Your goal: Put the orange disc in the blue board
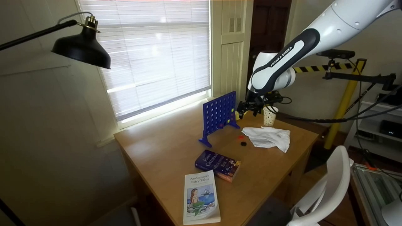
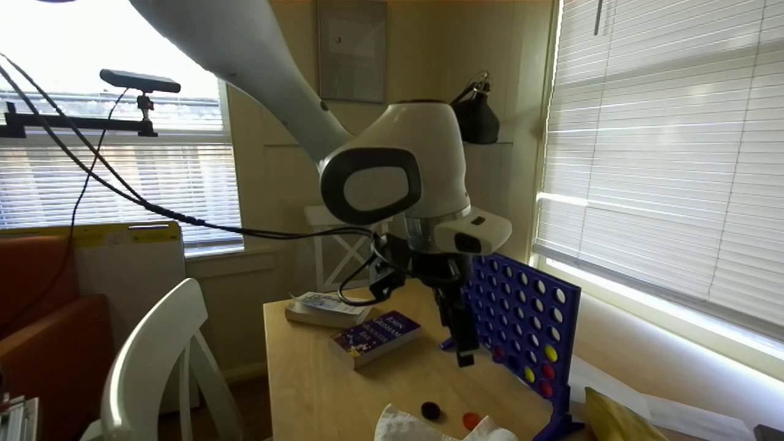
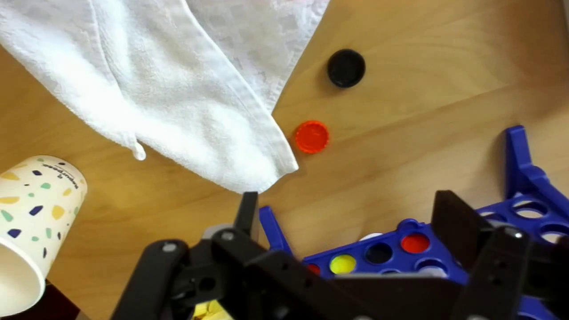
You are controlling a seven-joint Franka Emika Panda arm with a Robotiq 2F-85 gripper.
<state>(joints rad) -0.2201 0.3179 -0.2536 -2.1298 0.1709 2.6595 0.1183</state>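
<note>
Jaws fill the foot of the wrist view, spread wide and gripping nothing. Farthest to their left, well apart, a speckled cup (image 3: 40, 222) stands upright on the table (image 3: 426, 106). Next comes a rumpled white cloth (image 3: 186, 98), ahead of the jaws and to their left, then a yellow thing (image 3: 210, 310) mostly hidden by them. Just right of the cloth, close by its edge, the orange disc (image 3: 312, 137) lies flat on the table, ahead of the gap between the jaws. A black disc (image 3: 346, 68) lies a bit right of it, farther ahead of the jaws. Rightmost, the upright blue board (image 3: 396, 248) shows through the gap and past the jaws, partly hidden by them, holding a yellow disc (image 3: 342, 264) and, right of that, a red disc (image 3: 415, 243). In an exterior view, from the left, a white book (image 1: 201, 201) and a purple book (image 1: 216, 163) lie well apart from the jaws, which hang above the table between board and cup
</note>
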